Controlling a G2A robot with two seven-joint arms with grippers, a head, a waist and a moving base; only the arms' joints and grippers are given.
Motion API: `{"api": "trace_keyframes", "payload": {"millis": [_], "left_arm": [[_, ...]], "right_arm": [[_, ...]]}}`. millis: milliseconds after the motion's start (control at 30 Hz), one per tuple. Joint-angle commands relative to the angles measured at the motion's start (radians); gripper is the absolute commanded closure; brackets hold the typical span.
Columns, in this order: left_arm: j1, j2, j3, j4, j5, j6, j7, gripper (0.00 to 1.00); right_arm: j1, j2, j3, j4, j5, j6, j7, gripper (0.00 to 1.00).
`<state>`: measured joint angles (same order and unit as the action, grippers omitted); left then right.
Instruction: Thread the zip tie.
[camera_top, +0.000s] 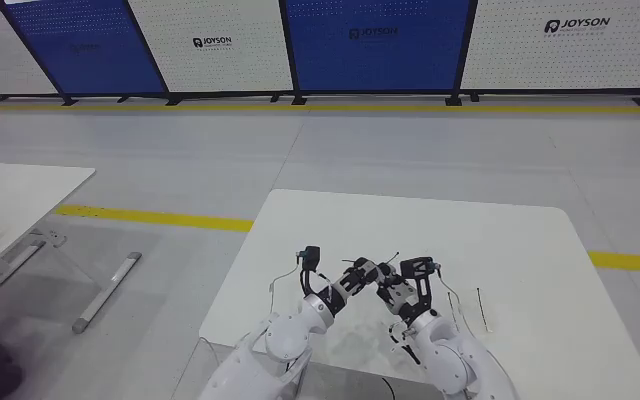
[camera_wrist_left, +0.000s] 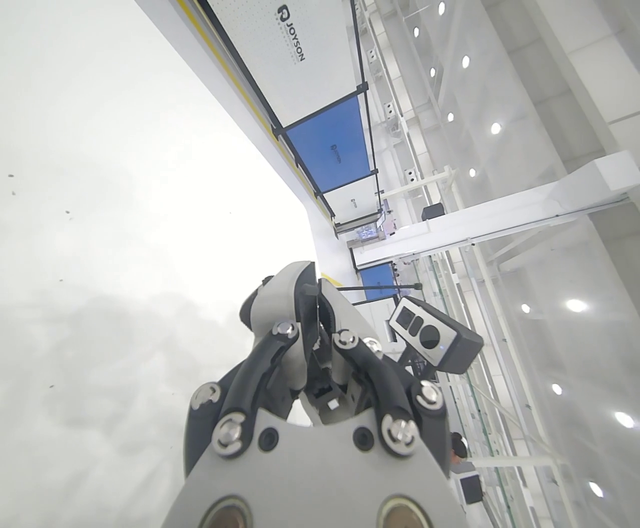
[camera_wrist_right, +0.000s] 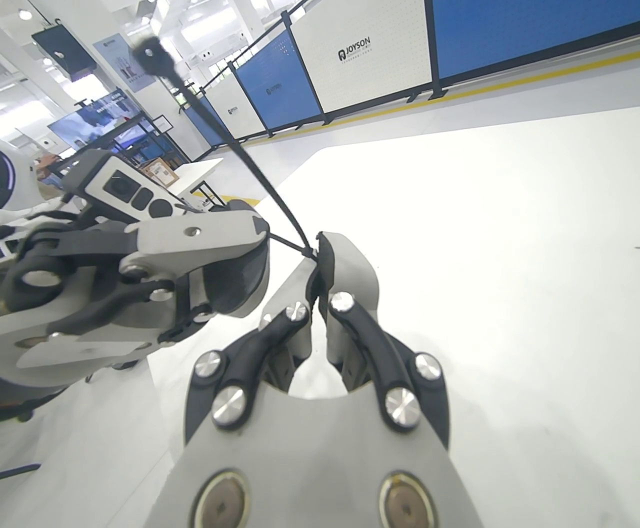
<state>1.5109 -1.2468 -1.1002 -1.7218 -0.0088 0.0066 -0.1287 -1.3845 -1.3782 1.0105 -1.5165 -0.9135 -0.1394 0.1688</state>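
The black zip tie (camera_wrist_right: 235, 145) is held between both grippers above the near part of the white table (camera_top: 500, 240). My right gripper (camera_wrist_right: 316, 252) is shut on the strap. From there the strap rises at a slant to its square head (camera_wrist_right: 149, 51). A short stretch of the tie runs sideways into my left gripper (camera_wrist_right: 262, 235), which is shut on it, tip almost touching the right one. In the left wrist view, the left gripper (camera_wrist_left: 316, 281) clamps the zip tie (camera_wrist_left: 316, 312) and a thin length pokes out past it. In the top view, the left gripper (camera_top: 365, 270) and right gripper (camera_top: 392, 283) meet.
A thin spare tie lies flat on the table, to the right of the arms (camera_top: 486, 310). The table's far half is bare. Another white table (camera_top: 30, 195) stands off to the left across the floor.
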Motion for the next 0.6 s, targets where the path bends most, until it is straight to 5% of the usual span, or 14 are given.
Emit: {"api": "trace_keyframes", "payload": {"millis": [0,567], "left_arm": [[0.0,0.0,-0.001,-0.002,0.0,0.0,0.0,1.0],[0.018,0.004,-0.012,-0.051,-0.02,-0.032,-0.003,1.0]], "right_arm": [[0.001,0.0,-0.001,0.001,0.0,0.001,0.001,1.0],[0.01,0.0,-0.005,0.014,-0.002,0.002,0.024,1.0]]}}
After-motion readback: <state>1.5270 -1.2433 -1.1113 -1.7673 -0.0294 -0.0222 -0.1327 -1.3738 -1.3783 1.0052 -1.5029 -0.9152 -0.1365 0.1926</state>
